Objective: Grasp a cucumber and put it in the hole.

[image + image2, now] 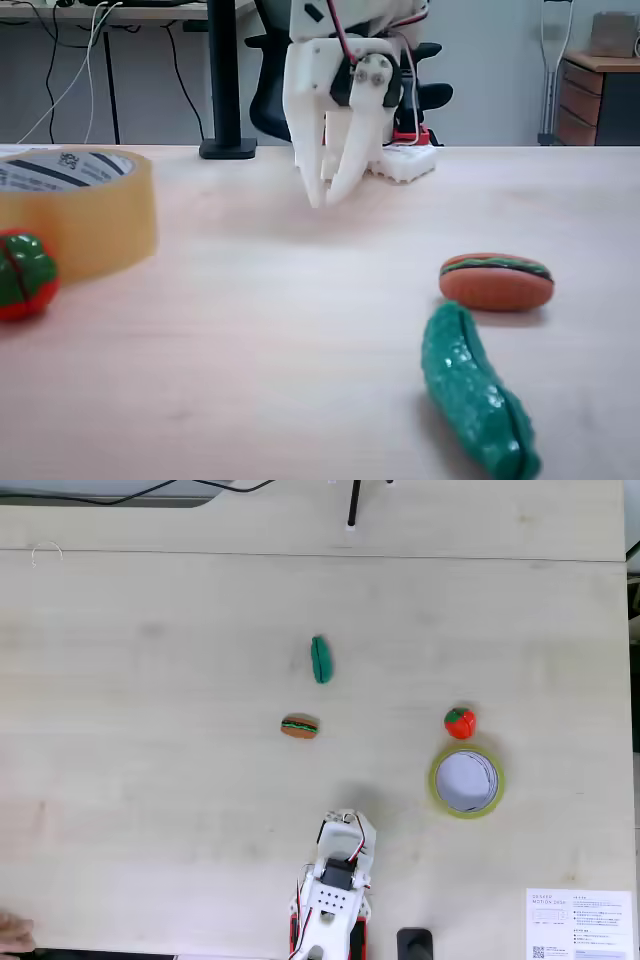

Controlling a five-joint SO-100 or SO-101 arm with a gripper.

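I'm lining up the approach: gripper (pixel 322 200) is hanging empty with fingertips nearly together, well short of the cucumber (pixel 321 660) lying past the hotdog (pixel 299 726). I'm planning to open wide and close across its narrow width.

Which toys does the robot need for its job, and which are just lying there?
Needed: cucumber, tape roll with its hole, gripper.
Just lying about: hotdog, red-and-green toy, paper sheet.
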